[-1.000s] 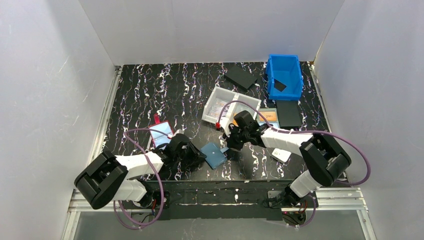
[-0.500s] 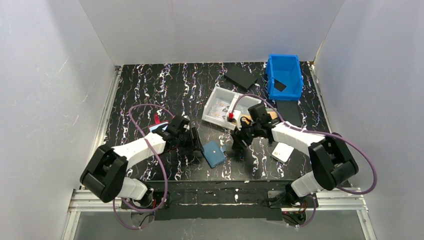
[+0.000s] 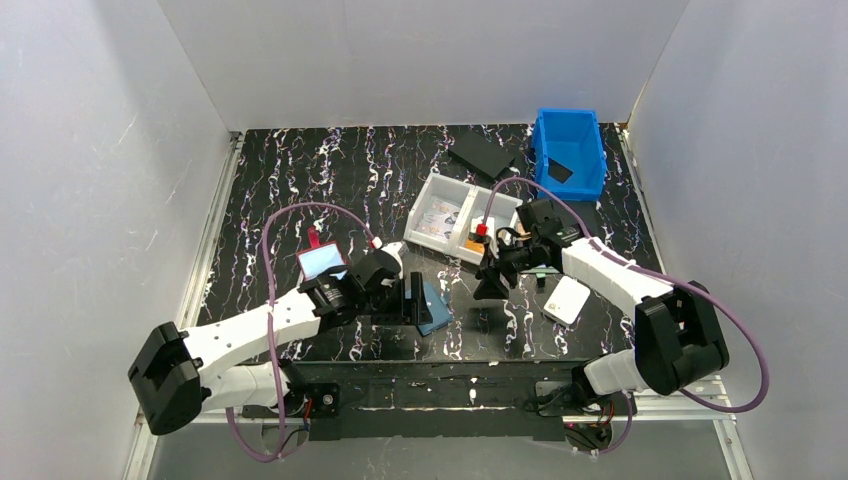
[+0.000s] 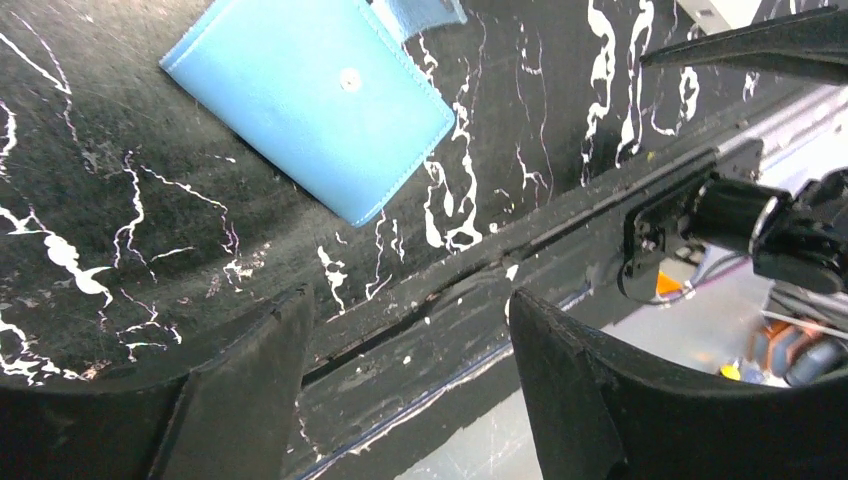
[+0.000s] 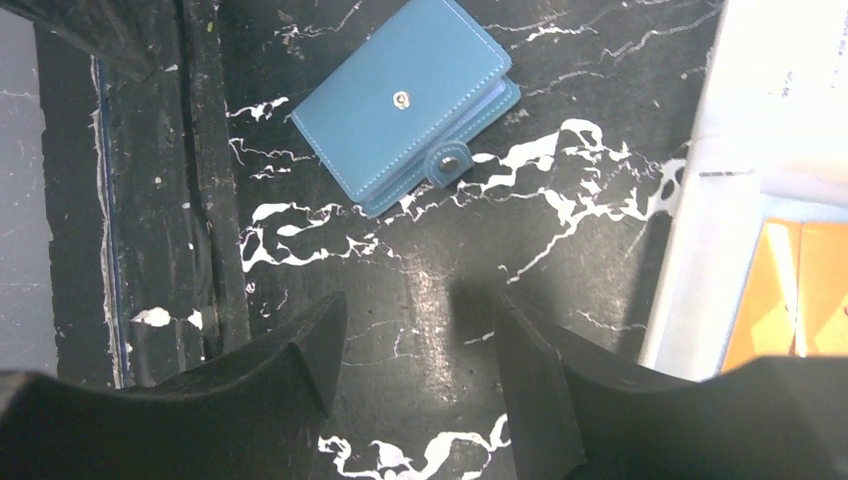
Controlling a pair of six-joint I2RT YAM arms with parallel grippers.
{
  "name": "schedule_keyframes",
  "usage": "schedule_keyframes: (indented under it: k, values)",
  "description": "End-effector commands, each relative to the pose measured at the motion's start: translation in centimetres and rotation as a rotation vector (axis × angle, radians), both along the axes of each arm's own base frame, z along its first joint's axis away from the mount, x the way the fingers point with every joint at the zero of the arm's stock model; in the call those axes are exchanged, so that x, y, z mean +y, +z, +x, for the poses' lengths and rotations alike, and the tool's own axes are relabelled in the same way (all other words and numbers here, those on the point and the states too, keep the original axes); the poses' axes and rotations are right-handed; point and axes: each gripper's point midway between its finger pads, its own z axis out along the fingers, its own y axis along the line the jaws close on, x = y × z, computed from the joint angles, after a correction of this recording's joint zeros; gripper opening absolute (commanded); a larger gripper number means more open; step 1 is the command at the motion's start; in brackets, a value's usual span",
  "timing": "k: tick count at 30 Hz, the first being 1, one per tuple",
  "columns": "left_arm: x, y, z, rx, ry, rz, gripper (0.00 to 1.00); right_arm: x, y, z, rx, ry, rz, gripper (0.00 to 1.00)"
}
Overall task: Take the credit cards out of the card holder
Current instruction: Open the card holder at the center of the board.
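Left gripper (image 3: pixel 405 300) (image 4: pixel 410 300): jaws spread, nothing between them. In its wrist view the fingers frame the table's (image 3: pixel 300 180) near edge and the rail below it. Right gripper (image 3: pixel 492 288) (image 5: pixel 420 300): jaws likewise apart and empty, over bare marbled table top. The card holder (image 3: pixel 438 310) (image 4: pixel 310 105) (image 5: pixel 405 100) lies flat on the table between the two grippers, near the front edge, and neither gripper touches it. In the top view the left gripper covers its left part. Both wrist views show it just beyond the fingertips. It is folded shut, outer face up, with a metal stud showing on that face. Its small tab (image 5: pixel 448 160) sticks out past one edge and looks unfastened, though the view does not settle this. The inside of the card holder is hidden. Behind the left arm lies a red-edged holder (image 3: pixel 322 262). Behind the right gripper stands a clear tray (image 3: pixel 445 195), with pale printed pieces in its left compartment, too small to identify. Right of the right gripper lies a white flat piece (image 3: pixel 566 300). A blue bin (image 3: pixel 570 135) stands at the far right corner.
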Motion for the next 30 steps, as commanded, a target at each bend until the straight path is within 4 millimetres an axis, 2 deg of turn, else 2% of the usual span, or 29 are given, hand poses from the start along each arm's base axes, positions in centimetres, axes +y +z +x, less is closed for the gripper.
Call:
schedule_keyframes:
  k: [1,4,9,13,18,22,25,30]
  values:
    - [1.0,0.9,1.7,-0.113,0.117,0.132,0.71,-0.4,2.1,1.1,-0.053,0.001,0.037,0.64]
    - [0.8,0.9,2.0,-0.134,0.126,0.164,0.75,-0.8,2.0,1.6,-0.06,-0.021,0.022,0.64]
    - [1.0,1.4,2.4,-0.175,0.128,0.16,0.98,-1.4,2.1,2.1,-0.07,-0.047,0.015,0.64]
    - [1.5,1.9,2.7,-0.211,0.156,0.112,0.98,-1.7,2.2,2.5,-0.075,-0.067,0.016,0.65]
    - [1.1,2.0,2.3,-0.194,0.159,0.049,0.98,-2.1,2.3,2.9,-0.077,-0.087,0.016,0.65]
    - [0.5,1.1,1.9,-0.096,0.188,0.127,0.98,-2.3,2.2,3.1,-0.075,-0.1,0.015,0.65]
    - [-0.8,0.7,1.7,-0.085,0.193,0.204,0.98,-2.5,2.1,3.4,-0.074,-0.113,0.011,0.65]
    - [-1.4,0.2,1.8,-0.052,0.259,0.398,0.98,-3.0,2.3,3.7,-0.073,-0.137,0.017,0.65]
